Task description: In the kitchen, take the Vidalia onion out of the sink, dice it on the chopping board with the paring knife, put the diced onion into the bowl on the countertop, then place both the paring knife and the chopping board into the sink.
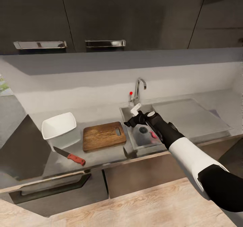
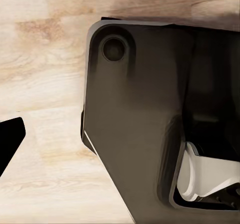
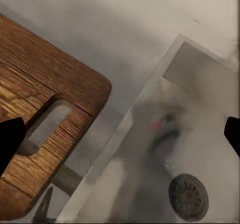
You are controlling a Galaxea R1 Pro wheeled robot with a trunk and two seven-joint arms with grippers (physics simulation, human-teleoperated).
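Lengthwise, paring knife [image 1: 69,156] lies diagonal, blade toward bowl [image 1: 59,125].

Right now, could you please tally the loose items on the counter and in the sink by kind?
Bowl: 1
Chopping board: 1
Paring knife: 1
Vidalia onion, in the sink: 1
Total: 4
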